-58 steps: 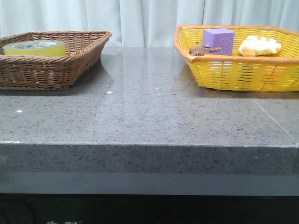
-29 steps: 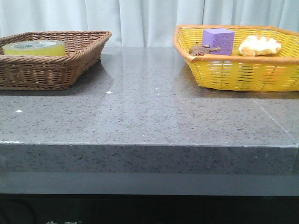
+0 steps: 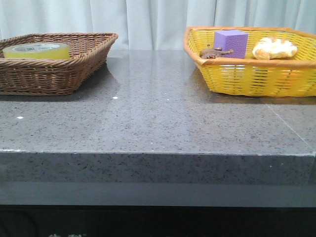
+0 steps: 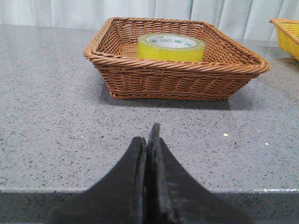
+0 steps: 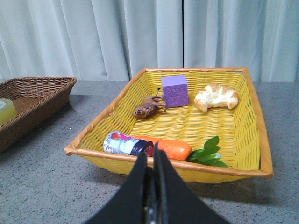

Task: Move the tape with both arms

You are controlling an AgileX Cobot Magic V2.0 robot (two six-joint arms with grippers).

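Note:
The yellow tape roll [image 3: 36,50] lies flat in the brown wicker basket [image 3: 74,66] at the table's far left. It also shows in the left wrist view [image 4: 171,47], inside the same basket [image 4: 177,79], and as a sliver in the right wrist view [image 5: 5,111]. My left gripper [image 4: 148,140] is shut and empty, low over the table's front edge, well short of the basket. My right gripper [image 5: 149,154] is shut and empty, in front of the yellow basket [image 5: 187,173]. Neither gripper shows in the front view.
The yellow basket [image 3: 256,79] at the far right holds a purple block [image 3: 231,42], a croissant [image 3: 274,48], a brown toy [image 3: 216,52], and in the right wrist view a can [image 5: 126,143] and a carrot [image 5: 170,149]. Grey stone table [image 3: 158,118]; white curtain behind.

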